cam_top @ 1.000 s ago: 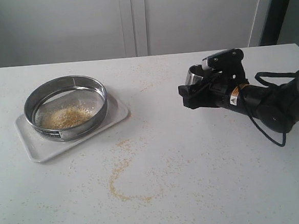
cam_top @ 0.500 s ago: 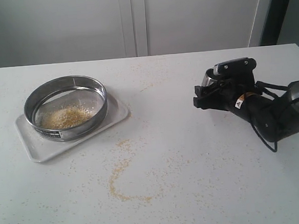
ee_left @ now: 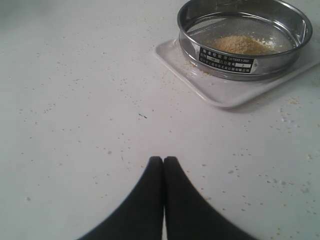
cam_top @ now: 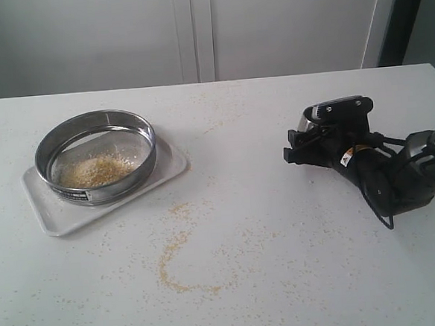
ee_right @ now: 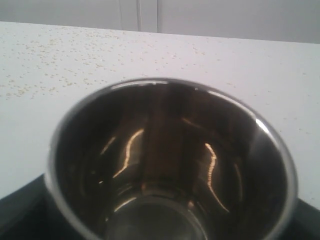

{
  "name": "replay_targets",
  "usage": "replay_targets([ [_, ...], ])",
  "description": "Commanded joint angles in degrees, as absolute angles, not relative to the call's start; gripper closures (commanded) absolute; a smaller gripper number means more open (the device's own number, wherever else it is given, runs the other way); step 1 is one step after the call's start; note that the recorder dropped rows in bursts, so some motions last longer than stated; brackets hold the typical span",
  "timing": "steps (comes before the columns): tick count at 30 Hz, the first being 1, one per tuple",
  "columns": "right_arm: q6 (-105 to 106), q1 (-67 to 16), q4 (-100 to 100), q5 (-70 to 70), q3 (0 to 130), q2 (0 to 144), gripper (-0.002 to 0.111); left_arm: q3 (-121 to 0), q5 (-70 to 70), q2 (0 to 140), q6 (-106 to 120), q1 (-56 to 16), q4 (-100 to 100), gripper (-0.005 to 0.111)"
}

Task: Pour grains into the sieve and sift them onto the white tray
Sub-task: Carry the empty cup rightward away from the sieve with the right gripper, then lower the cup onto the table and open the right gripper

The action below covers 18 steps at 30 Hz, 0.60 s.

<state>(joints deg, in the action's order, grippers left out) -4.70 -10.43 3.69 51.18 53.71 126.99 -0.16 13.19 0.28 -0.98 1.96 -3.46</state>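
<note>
**Left gripper.** The left gripper (ee_left: 163, 161) is fully closed: both dark fingers meet along their length with nothing between them. It hovers over bare table (cam_top: 285, 277), well apart from the sieve (ee_left: 277, 62). It does not appear in the exterior view.

**Right gripper.** The right gripper (cam_top: 314, 130) sits at the right of the exterior frame, just above mid-height, low over the table. Its jaws are clamped around a small steel cup (cam_top: 306, 118), one on each side of it. In the right wrist view the cup (ee_right: 170, 165) fills the picture, mouth toward the camera. Its polished interior shows reflections only; whether a few granules cling inside cannot be told.

**Sieve and tray.** The sieve (cam_top: 122, 186) stands upright on the white tray (cam_top: 57, 217) at the left of the exterior frame, above mid-height. A dark label (ee_left: 227, 61) is fixed to its side wall. The tray (ee_left: 220, 92) extends beyond the ring on all visible sides.

**Grains.** A heap of grains (cam_top: 97, 171) lies on the mesh, toward the near side of the ring – golden-yellow with paler bits (ee_left: 242, 45). A curved trail of spilled grains (cam_top: 172, 264) lies on the table at lower centre, and loose specks are scattered widely around it.
</note>
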Motion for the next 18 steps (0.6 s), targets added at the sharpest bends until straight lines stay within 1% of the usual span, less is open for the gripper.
replay_targets([
  [1, -1.38, -10.15, 3.14, 51.94, 54.18, 126.84, 0.108, 0.0, 13.31, 0.0, -1.22, 2.15, -3.84, 0.107],
  [3, 1.25, -10.15, 1.38, 50.79, 54.18, 126.84, 0.108, 0.0, 13.31, 0.0, -1.22, 2.15, -3.84, 0.107],
  [14, 1.25, -10.15, -2.77, 50.26, 54.18, 127.06, 0.107, 0.0, 13.31, 0.0, -1.22, 2.15, -3.84, 0.107],
  [15, 1.25, -10.15, -2.77, 50.26, 54.18, 127.2, 0.105, 0.0, 13.31, 0.0, -1.22, 2.15, -3.84, 0.107],
  [16, 1.25, -10.15, -2.77, 50.26, 54.18, 127.59, 0.1, 0.0, 13.31, 0.0, -1.22, 2.15, -3.84, 0.107],
  [18, 1.25, -10.15, -2.77, 50.26, 54.18, 128.24, 0.087, 0.0, 13.31, 0.0, -1.22, 2.15, -3.84, 0.107],
])
